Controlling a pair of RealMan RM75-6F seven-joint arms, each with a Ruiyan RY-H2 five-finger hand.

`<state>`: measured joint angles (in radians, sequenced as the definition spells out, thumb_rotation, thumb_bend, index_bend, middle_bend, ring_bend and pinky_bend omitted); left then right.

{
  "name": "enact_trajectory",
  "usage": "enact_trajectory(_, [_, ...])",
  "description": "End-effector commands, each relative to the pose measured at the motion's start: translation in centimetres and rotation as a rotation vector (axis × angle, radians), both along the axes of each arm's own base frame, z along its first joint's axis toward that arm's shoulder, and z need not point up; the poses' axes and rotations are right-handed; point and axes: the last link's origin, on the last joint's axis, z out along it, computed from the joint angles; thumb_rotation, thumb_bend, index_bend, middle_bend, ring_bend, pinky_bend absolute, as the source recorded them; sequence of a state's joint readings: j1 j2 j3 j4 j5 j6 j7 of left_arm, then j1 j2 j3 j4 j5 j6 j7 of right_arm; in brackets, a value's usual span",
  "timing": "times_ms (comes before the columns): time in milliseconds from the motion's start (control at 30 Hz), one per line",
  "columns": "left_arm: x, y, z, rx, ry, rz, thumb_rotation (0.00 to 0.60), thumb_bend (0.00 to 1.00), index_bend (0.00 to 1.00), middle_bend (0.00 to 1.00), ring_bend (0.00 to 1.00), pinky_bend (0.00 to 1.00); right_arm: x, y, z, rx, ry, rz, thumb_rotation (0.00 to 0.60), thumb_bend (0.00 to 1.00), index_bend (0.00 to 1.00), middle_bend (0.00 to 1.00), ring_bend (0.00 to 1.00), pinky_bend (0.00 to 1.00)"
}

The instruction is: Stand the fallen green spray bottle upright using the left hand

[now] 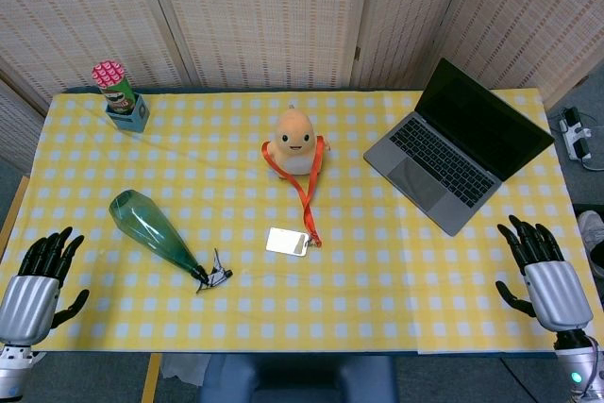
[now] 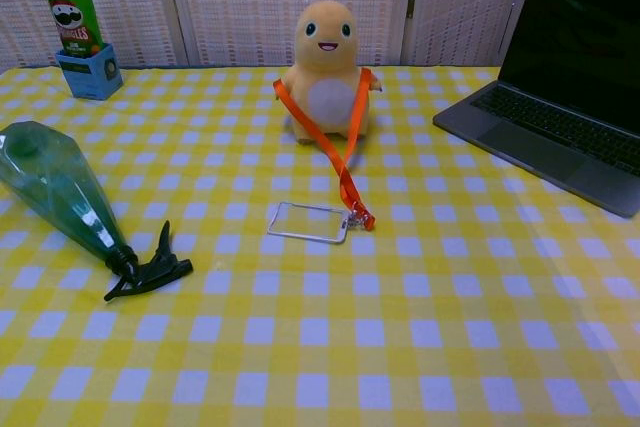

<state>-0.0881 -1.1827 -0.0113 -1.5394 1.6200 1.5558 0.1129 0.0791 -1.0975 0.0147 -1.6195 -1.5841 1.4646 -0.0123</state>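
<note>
The yellow-checked surface (image 1: 377, 261) carries the green spray bottle (image 1: 151, 225), lying on its side (black trigger toward the middle). The left hand (image 1: 38, 285) hovers near the surface's edge, apart from the bottle, fingers spread, holding nothing. The right hand (image 1: 543, 271) likewise.

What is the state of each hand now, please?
Left hand: open, holding nothing.
Right hand: open, holding nothing.
</note>
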Motion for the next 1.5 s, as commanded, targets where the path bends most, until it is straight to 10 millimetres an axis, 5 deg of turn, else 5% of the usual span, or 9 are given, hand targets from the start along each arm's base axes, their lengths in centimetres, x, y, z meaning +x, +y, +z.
enact_trajectory(33, [0.0,0.0,-0.2,-0.005,0.003,0.0,0.6,0.33,0.0,0.0,0.02,0.12,-0.1,-0.1,0.0,0.003,0.0,0.0,0.6,0.33,0.0,0.0,0.0,0.0])
enact_trajectory(200, [0.6,0.1,-0.8,-0.021,0.0,-0.033,0.6,0.33,0.0,0.0,0.07,0.19,0.0,0.1,0.2,0.001,-0.007,0.008,0.6,0.33,0.0,0.0,0.0,0.0])
enact_trajectory(233, [0.9,0.0,-1.0,-0.021,-0.001,-0.055,0.6,0.33,0.0,0.0,0.16,0.29,0.0,0.2,0.2,-0.002,-0.009,0.011,0.6,0.33,0.0,0.0,0.0,0.0])
enact_trajectory(333, [2.5,-0.3,-1.7,-0.043,-0.037,-0.211,0.6,0.33,0.01,0.03,0.69,0.86,0.0,0.5,0.5,-0.013,-0.009,0.016,0.6,0.33,0.0,0.0,0.0,0.0])
enact_trajectory(400, [3.3,-0.4,-2.0,-0.05,-0.006,-0.312,0.6,0.33,0.04,0.17,0.89,0.99,-0.1,0.5,0.6,-0.018,-0.013,0.011,0.6,0.33,0.0,0.0,0.0,0.0])
enact_trajectory(467, [4.0,-0.3,-2.3,-0.052,0.025,-0.388,0.6,0.33,0.1,0.37,0.97,1.0,0.0,0.5,0.5,-0.018,-0.016,0.01,0.6,0.33,0.0,0.0,0.0,0.0])
enact_trajectory(533, [4.5,-0.2,-2.5,-0.065,0.024,-0.425,0.6,0.32,0.15,0.73,1.0,1.0,0.0,0.4,0.4,-0.017,-0.012,0.013,0.6,0.33,0.0,0.0,0.0,0.0])
enact_trajectory(633, [4.7,0.3,-2.9,-0.116,0.01,-0.414,0.6,0.27,0.28,1.0,1.0,1.0,0.0,0.3,0.1,-0.01,-0.005,0.01,0.6,0.33,0.0,0.0,0.0,0.0])
enact_trajectory(1500, [4.9,8.5,-9.8,-0.369,0.252,-0.339,0.6,0.25,0.28,1.0,1.0,1.0,-1.0,-0.5,0.6,-0.028,-0.007,-0.057,0.6,0.33,0.0,0.0,0.0,0.0])
